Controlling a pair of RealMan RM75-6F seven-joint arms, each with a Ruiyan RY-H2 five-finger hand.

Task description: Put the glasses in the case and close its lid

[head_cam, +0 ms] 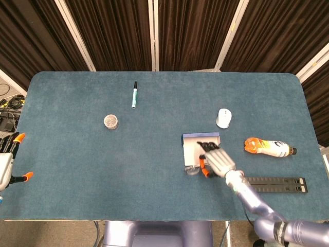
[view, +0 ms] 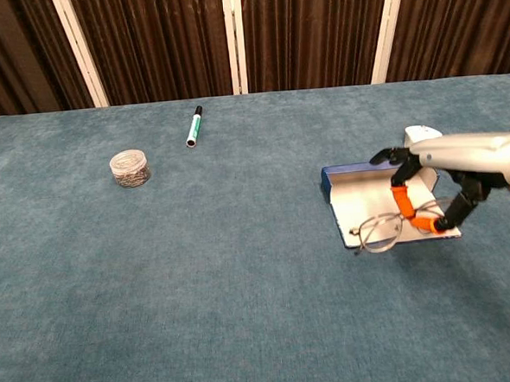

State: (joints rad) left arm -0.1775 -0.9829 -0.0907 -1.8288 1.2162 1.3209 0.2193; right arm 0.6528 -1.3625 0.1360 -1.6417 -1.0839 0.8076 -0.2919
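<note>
The wire-framed glasses (view: 380,229) hang in the air, pinched by my right hand (view: 436,180) above the near part of the open case (view: 368,194). From the head camera the glasses (head_cam: 194,169) show at the near left corner of the case (head_cam: 198,139), just beside my right hand (head_cam: 216,160). The case is blue outside and white inside, its lid lying flat open toward me. My left hand (head_cam: 6,162) stays at the table's far left edge, fingers spread, holding nothing.
A white mouse (head_cam: 223,118) lies behind the case, an orange bottle (head_cam: 269,147) to its right, and a black flat bar (head_cam: 280,184) near the front right. A marker (head_cam: 134,94) and a small round jar (head_cam: 111,121) sit on the left half.
</note>
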